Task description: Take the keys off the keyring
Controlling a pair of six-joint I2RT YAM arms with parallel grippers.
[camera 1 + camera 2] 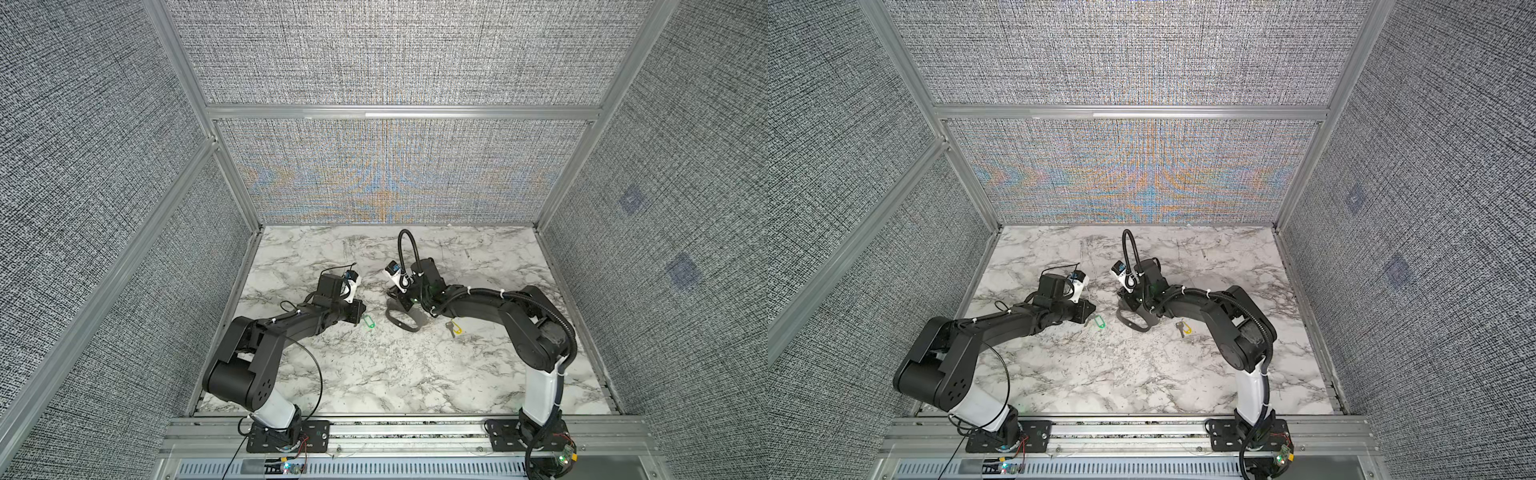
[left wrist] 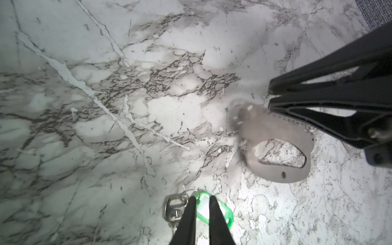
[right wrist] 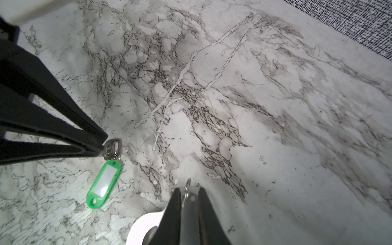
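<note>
The keyring (image 1: 405,327) (image 1: 1136,327) is a flat grey loop with a notched edge (image 2: 273,131), tilted on the marble and blurred in the left wrist view. My right gripper (image 3: 189,191) (image 2: 269,98) is over it, jaws slightly apart, the grey band showing in the gap. A small wire ring (image 3: 187,186) sticks out past the tips. The green-tagged key (image 2: 172,209) (image 3: 112,148) lies apart from the keyring with its tag (image 1: 368,322) (image 3: 104,183) flat. My left gripper (image 2: 202,198) (image 3: 105,142) hovers over it, narrowly open. The yellow-tagged key (image 1: 456,328) (image 1: 1187,328) lies alone to the right.
The marble table (image 1: 374,374) is boxed in by grey fabric walls (image 1: 395,174) on an aluminium frame. Both arm bases are bolted to a metal rail (image 1: 407,432) along the front edge. The two grippers face each other closely near mid-table.
</note>
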